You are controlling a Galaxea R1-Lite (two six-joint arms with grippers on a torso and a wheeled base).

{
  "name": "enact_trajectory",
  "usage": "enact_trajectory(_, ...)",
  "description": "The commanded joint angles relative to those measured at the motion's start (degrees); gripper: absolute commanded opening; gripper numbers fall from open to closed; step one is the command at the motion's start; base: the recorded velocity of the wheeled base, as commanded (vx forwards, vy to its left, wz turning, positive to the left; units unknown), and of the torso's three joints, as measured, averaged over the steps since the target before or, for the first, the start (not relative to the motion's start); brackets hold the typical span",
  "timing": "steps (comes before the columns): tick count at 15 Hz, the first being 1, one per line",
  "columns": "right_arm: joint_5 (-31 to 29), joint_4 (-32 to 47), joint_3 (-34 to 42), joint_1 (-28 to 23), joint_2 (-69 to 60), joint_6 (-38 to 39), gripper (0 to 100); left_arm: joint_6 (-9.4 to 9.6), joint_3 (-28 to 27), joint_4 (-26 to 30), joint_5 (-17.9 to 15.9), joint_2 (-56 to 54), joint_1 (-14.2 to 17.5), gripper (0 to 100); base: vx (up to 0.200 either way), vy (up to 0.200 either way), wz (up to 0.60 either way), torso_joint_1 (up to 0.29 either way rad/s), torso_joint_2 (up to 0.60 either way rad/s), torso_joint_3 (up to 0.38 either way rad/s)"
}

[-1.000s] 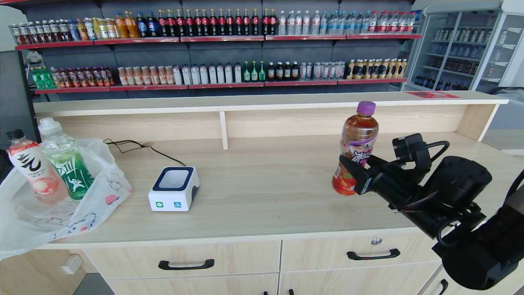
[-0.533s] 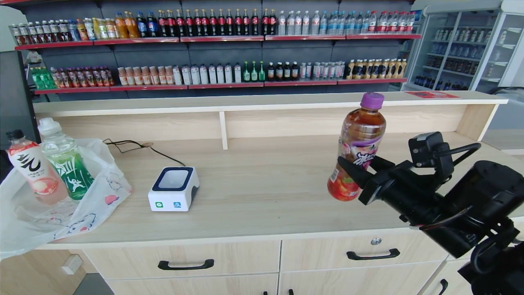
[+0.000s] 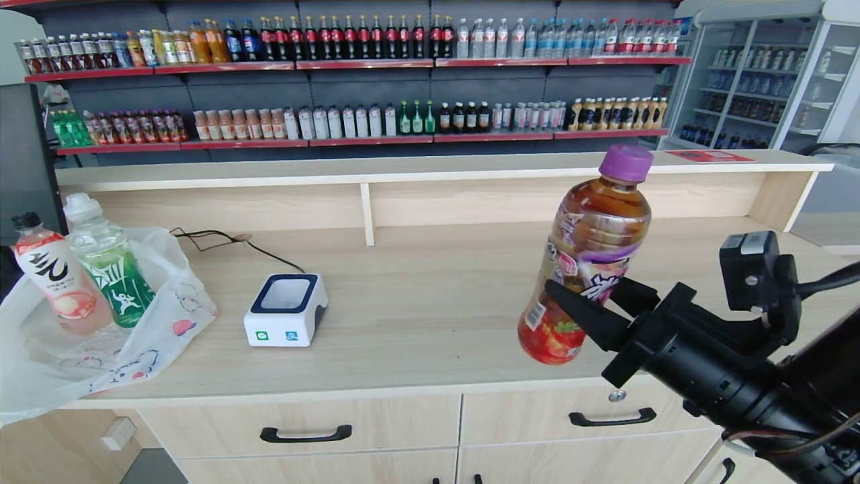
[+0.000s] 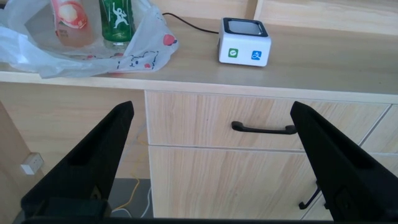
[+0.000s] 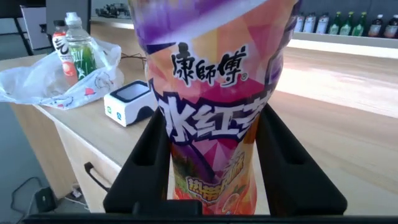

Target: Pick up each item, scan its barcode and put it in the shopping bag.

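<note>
**At checkout counter, R gripper holds drink bottle aloft**

Over the front right part of the wooden counter [image 3: 430, 302], the R gripper [image 3: 588, 289] is clamped on the lower half of a purple-capped drink bottle [image 3: 594, 228], one black finger on each side of the label. The bottle hangs clear of the countertop, tilted slightly w/ its cap leaning to the right. It sits well apart from the white barcode scanner [image 3: 285, 309], which stands near the counter's middle w/ its window facing up and a black cable [image 3: 222, 238] running off behind it.

At the far left end, the shopping bag [image 3: 168, 296] lies open and slumped, w/ a pink bottle [image 3: 57, 282] and a green bottle [image 3: 111, 269] standing upright inside, side by side.

At about counter level, the L gripper [image 4: 211, 107] hangs w/ its jaws spread wide and nothing between them, facing the drawer fronts and a black drawer handle [image 4: 263, 129]. Behind the counter, red-edged shelves [image 3: 363, 64] carry rows of drinks.
</note>
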Motion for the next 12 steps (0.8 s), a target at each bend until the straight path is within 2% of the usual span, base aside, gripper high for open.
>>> enact_trajectory(1, 0.08, -0.03, 2.44, 2.88, -4.34, 2.26, 0, -0.01, 0.00, -0.01, 0.04, -0.02, 0.00, 100, 0.000, 0.000, 0.00, 0.000, 0.00, 0.000)
enact_trajectory(7, 4.83, -0.03, 2.27, 6.75, -8.39, 15.09, 0, -0.10, 0.00, -0.01, 0.04, -0.02, 0.00, 100, 0.000, 0.000, 0.00, 0.000, 0.00, 0.000)
enact_trajectory(9, 7.47, -0.03, 2.00, 6.75, -8.03, 15.71, 0, -0.10, 0.00, -0.01, 0.04, -0.02, 0.00, 100, 0.000, 0.000, 0.00, 0.000, 0.00, 0.000)
enact_trajectory(10, 9.31, -0.03, 2.18, 7.01, -7.68, 19.31, 0, -0.10, 0.00, -0.01, 0.04, -0.02, 0.00, 100, 0.000, 0.000, 0.00, 0.000, 0.00, 0.000)
enact_trajectory(12, 9.40, -0.03, 1.74, 7.54, -7.16, 25.20, 0, -0.10, 0.00, -0.01, 0.04, -0.02, 0.00, 100, 0.000, 0.000, 0.00, 0.000, 0.00, 0.000)
